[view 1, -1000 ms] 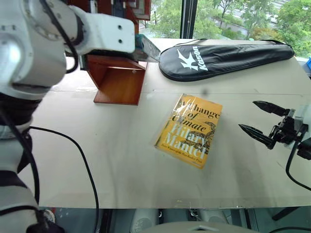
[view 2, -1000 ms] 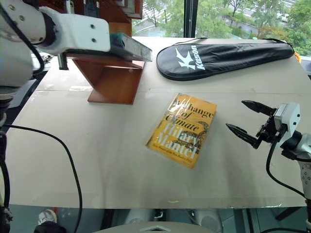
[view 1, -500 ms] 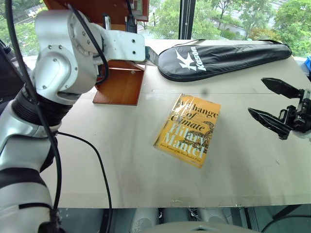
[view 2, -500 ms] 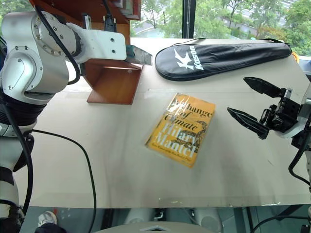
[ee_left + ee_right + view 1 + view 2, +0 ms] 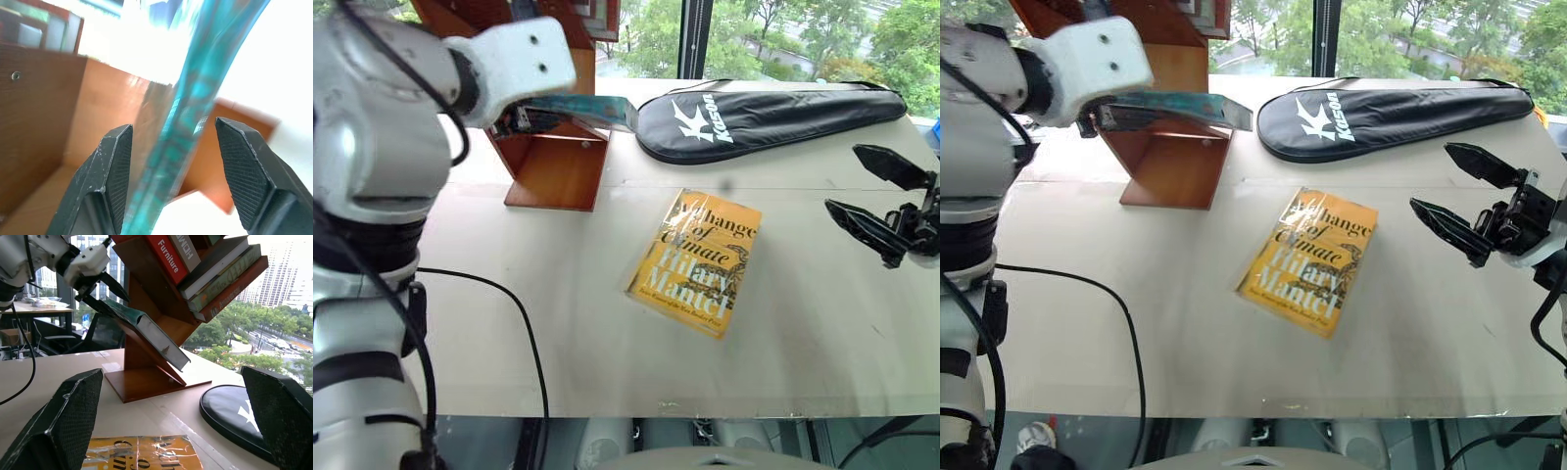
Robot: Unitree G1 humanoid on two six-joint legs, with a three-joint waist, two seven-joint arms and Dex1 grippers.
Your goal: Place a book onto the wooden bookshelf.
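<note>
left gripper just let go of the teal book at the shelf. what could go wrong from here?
1. The book lies on a slanted panel of the wooden bookshelf with its end jutting past the edge; it may slide off onto the table.
2. The left gripper has open fingers on either side of the book, so pulling back could drag it out.
3. The book could fall toward the racket case.

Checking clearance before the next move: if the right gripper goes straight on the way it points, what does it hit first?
Probably the black racket cover, low ahead of the open right gripper. If it passes over that, next comes the wooden bookshelf with the teal book on its slanted panel. Depth is unclear.
</note>
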